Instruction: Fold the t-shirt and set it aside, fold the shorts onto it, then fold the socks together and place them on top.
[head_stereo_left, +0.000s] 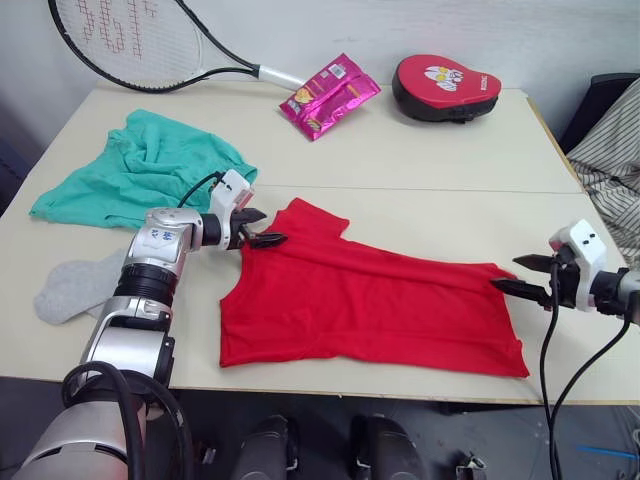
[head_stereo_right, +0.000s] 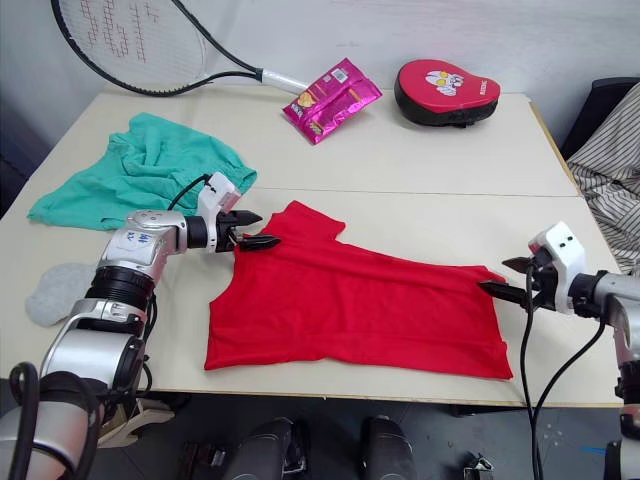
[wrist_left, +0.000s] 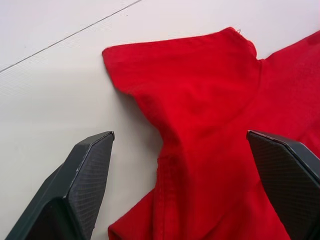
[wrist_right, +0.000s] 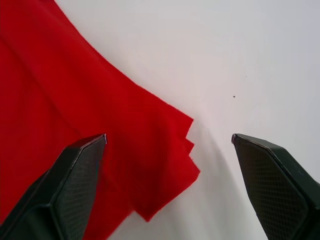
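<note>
Silver-grey ribbed metal forearms end in white wrist housings; each end effector, left (head_stereo_left: 258, 228) and right (head_stereo_left: 520, 276), has two black pointed textured fingers, with black cables looping alongside

I see the t-shirt (head_stereo_right: 350, 305) lying flat across the near worktop (head_stereo_right: 420, 160). My left gripper (head_stereo_right: 258, 229) sits spread at its sleeve edge, my right gripper (head_stereo_right: 507, 277) spread at its opposite corner. The shorts (head_stereo_right: 135, 170) lie crumpled far left, a sock (head_stereo_right: 55, 290) near the left edge.
</note>
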